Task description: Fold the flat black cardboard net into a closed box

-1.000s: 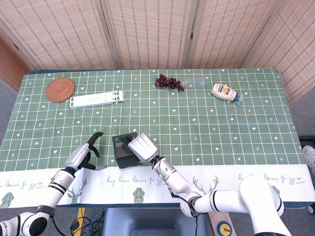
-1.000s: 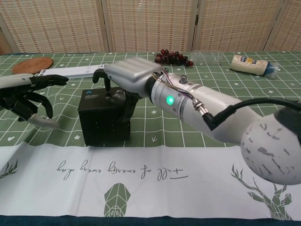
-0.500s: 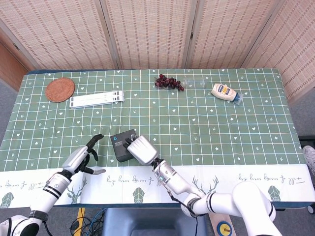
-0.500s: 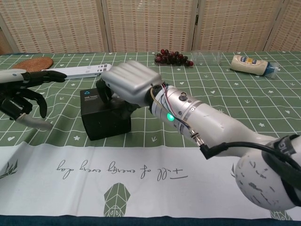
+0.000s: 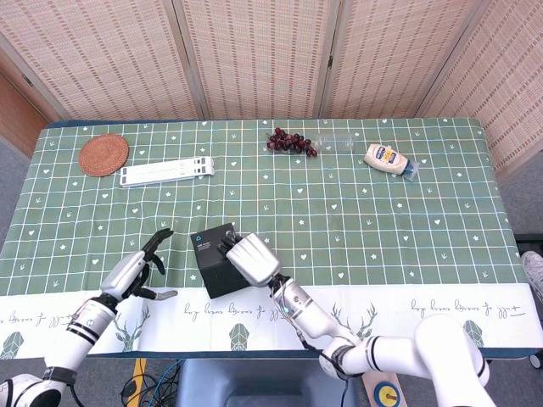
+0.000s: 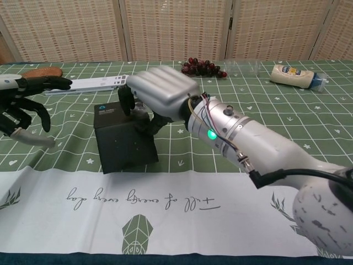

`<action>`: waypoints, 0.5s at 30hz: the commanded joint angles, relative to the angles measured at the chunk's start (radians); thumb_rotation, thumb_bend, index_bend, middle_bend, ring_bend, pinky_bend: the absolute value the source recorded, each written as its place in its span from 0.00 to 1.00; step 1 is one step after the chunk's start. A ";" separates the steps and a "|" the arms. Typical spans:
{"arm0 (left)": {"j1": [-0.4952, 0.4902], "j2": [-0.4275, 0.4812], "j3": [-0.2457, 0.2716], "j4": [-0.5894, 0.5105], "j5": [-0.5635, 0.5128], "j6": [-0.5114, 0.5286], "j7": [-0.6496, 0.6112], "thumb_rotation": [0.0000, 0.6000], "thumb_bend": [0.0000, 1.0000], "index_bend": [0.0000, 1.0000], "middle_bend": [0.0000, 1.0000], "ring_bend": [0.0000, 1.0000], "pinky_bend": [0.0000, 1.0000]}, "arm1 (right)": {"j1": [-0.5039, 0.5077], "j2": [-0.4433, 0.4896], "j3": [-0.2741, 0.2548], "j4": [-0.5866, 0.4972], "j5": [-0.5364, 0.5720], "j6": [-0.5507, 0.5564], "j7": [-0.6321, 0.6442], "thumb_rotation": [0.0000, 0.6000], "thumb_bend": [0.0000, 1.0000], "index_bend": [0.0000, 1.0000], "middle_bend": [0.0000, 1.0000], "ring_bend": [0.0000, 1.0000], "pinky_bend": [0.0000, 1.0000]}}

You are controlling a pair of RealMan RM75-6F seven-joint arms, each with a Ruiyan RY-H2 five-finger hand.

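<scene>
The right hand (image 6: 160, 94) curls its fingers (image 6: 126, 99) over the top of the black cardboard box (image 6: 122, 137) and grips it, probably to press the lid closed. The box stands directly under them, near the table's front edge. Left of it, the left hand (image 6: 19, 113) hangs released, fingers apart. Compared with half a second ago, the box is turned slightly and the left hand is further away.

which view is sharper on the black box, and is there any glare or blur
Chest view: the black box is close and crisp, green LED glow on the right hand's wrist, left hand cropped at the edge. Head view: even light, no glare, box small.
</scene>
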 commanded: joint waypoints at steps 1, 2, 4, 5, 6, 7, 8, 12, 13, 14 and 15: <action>0.023 0.016 0.008 0.003 0.025 0.054 0.050 1.00 0.10 0.00 0.00 0.38 0.75 | -0.091 0.141 -0.008 -0.193 -0.007 0.077 -0.011 1.00 0.38 0.40 0.37 0.55 0.99; 0.032 0.024 0.011 0.003 0.028 0.073 0.078 1.00 0.10 0.00 0.00 0.34 0.72 | -0.118 0.188 -0.016 -0.252 -0.001 0.089 -0.015 1.00 0.38 0.39 0.37 0.54 0.98; 0.046 0.038 0.017 0.002 0.030 0.103 0.124 1.00 0.10 0.00 0.00 0.23 0.63 | -0.159 0.264 -0.032 -0.332 0.004 0.110 -0.018 1.00 0.38 0.38 0.36 0.52 0.95; 0.058 0.044 0.017 0.006 0.031 0.131 0.160 1.00 0.10 0.00 0.00 0.21 0.60 | -0.187 0.316 -0.046 -0.378 0.007 0.123 -0.017 1.00 0.38 0.37 0.36 0.51 0.92; 0.068 0.047 0.019 0.009 0.031 0.153 0.187 1.00 0.10 0.00 0.00 0.19 0.56 | -0.207 0.353 -0.056 -0.410 0.009 0.132 -0.013 1.00 0.38 0.37 0.36 0.50 0.89; 0.079 0.050 0.019 0.014 0.030 0.177 0.214 1.00 0.10 0.00 0.00 0.17 0.54 | -0.227 0.390 -0.067 -0.439 0.010 0.140 -0.005 1.00 0.38 0.37 0.36 0.49 0.87; 0.092 0.051 0.020 0.021 0.028 0.207 0.249 1.00 0.10 0.00 0.00 0.16 0.51 | -0.254 0.437 -0.082 -0.474 0.013 0.148 0.008 1.00 0.38 0.37 0.36 0.48 0.85; 0.134 0.063 0.022 0.039 0.014 0.281 0.332 1.00 0.10 0.00 0.00 0.15 0.50 | -0.336 0.565 -0.131 -0.536 -0.011 0.191 0.064 1.00 0.38 0.37 0.36 0.45 0.78; 0.147 0.065 0.026 0.049 0.014 0.303 0.357 1.00 0.10 0.00 0.00 0.15 0.50 | -0.362 0.595 -0.145 -0.540 -0.027 0.212 0.085 1.00 0.38 0.37 0.36 0.44 0.77; 0.160 0.065 0.029 0.058 0.017 0.325 0.373 1.00 0.10 0.00 0.00 0.15 0.50 | -0.382 0.617 -0.157 -0.542 -0.041 0.226 0.108 1.00 0.38 0.37 0.36 0.44 0.75; 0.174 0.063 0.033 0.069 0.021 0.350 0.389 1.00 0.10 0.00 0.00 0.15 0.49 | -0.403 0.639 -0.168 -0.544 -0.050 0.240 0.131 1.00 0.38 0.37 0.36 0.44 0.75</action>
